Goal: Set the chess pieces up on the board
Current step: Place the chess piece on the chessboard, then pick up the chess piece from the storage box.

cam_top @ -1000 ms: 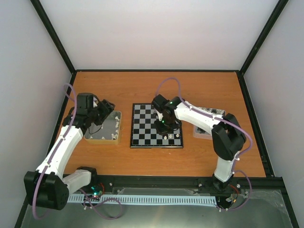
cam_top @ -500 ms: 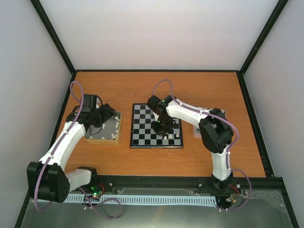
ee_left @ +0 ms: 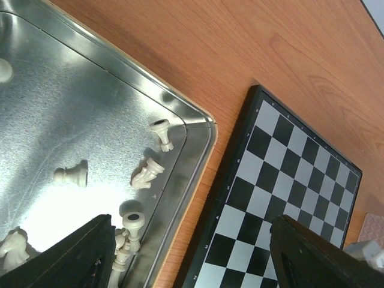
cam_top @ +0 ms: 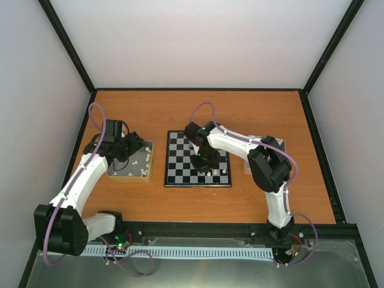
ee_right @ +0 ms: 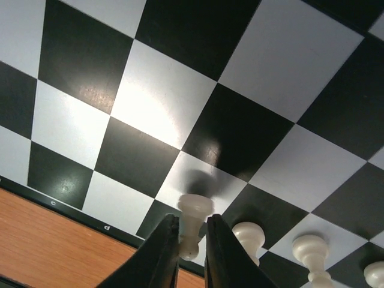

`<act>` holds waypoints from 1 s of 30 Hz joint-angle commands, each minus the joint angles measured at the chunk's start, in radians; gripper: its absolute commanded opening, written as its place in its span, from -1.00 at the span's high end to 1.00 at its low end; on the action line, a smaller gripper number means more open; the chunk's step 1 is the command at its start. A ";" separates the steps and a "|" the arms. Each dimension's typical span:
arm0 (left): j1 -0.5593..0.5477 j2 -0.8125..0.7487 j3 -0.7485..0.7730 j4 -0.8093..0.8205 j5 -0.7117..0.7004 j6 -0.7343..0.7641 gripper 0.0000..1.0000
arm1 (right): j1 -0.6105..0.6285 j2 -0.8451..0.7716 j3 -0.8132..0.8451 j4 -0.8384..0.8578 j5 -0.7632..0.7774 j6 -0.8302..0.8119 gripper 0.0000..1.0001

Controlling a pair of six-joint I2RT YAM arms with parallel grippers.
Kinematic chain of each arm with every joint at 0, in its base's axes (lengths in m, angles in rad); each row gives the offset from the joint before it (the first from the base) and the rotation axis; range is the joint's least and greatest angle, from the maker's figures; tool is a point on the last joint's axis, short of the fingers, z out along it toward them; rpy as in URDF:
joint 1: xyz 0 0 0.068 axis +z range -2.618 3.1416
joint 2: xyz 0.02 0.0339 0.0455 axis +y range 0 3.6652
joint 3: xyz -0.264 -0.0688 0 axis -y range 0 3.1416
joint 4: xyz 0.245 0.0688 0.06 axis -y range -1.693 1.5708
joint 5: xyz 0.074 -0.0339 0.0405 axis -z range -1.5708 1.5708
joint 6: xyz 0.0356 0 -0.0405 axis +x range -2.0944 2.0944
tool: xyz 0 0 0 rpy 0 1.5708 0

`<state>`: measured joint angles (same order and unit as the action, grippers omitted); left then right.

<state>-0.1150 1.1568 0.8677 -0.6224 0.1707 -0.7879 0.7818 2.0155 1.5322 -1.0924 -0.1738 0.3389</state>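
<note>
The left gripper [ee_left: 191, 240] gapes wide over a silvery metal tin [ee_left: 72, 108] while the right gripper [ee_right: 192, 219] pinches a tiny cream-white pawn [ee_right: 195, 207] at the black-and-grey chequered board's [ee_right: 162, 108] six o'clock edge, where a crooked release could topple the neighbouring pawns [ee_right: 249, 237] at its three o'clock.

The board [cam_top: 180, 163] is lying bare across its far and left squares, giving open passage there. White pieces [ee_right: 249, 235] are standing in a row along its near edge, crowding the right gripper [ee_right: 192, 219], whose fingers are closely flanking one. The right arm [cam_top: 234, 141] is spanning the board's right side. The tin's [ee_left: 201, 129] raised rim, with loose pieces [ee_left: 147, 174] lying against it, is leaving only a narrow strip of table [ee_left: 252, 42] beside the board.
</note>
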 commanded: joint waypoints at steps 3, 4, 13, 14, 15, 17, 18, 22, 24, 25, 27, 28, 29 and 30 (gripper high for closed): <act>0.008 0.026 0.019 -0.032 -0.065 0.044 -0.43 | 0.008 -0.008 0.075 -0.049 0.027 0.001 0.47; 0.010 0.033 0.024 -0.037 -0.074 0.050 -0.44 | 0.008 -0.017 0.085 -0.053 0.037 0.007 0.44; 0.074 0.139 0.039 -0.054 -0.098 0.113 -0.39 | 0.007 -0.132 0.048 0.039 0.102 0.050 0.35; 0.085 0.153 0.039 -0.059 -0.087 0.117 -0.37 | 0.008 -0.143 0.031 0.054 0.097 0.043 0.35; 0.092 0.166 0.039 -0.059 -0.077 0.125 -0.36 | 0.008 -0.153 0.014 0.066 0.094 0.036 0.35; 0.096 0.190 0.040 -0.054 -0.077 0.136 -0.36 | 0.012 -0.171 -0.022 0.086 0.118 0.030 0.35; 0.097 0.207 0.041 -0.047 -0.071 0.146 -0.35 | 0.015 -0.177 -0.035 0.093 0.130 0.025 0.35; 0.096 0.306 0.083 -0.042 -0.029 0.206 -0.06 | 0.031 -0.191 -0.060 0.104 0.167 0.012 0.37; 0.097 0.346 0.103 -0.036 0.013 0.235 0.11 | 0.031 -0.193 -0.061 0.110 0.171 0.015 0.40; 0.096 0.361 0.109 -0.023 0.053 0.253 0.17 | 0.031 -0.193 -0.063 0.111 0.171 0.018 0.41; 0.094 0.380 0.114 0.010 0.143 0.290 0.18 | 0.031 -0.192 -0.066 0.118 0.167 0.024 0.42; 0.093 0.388 0.115 0.024 0.178 0.299 0.16 | 0.031 -0.190 -0.066 0.120 0.165 0.027 0.43; 0.093 0.402 0.116 0.034 0.196 0.301 0.12 | 0.031 -0.188 -0.065 0.121 0.163 0.030 0.44; 0.093 0.411 0.118 0.045 0.204 0.302 0.07 | 0.031 -0.186 -0.064 0.122 0.161 0.032 0.44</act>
<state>-0.0231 1.5402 0.9432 -0.6350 0.2485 -0.5522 0.8078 1.8454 1.4708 -0.9924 -0.0330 0.3599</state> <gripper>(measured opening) 0.430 0.284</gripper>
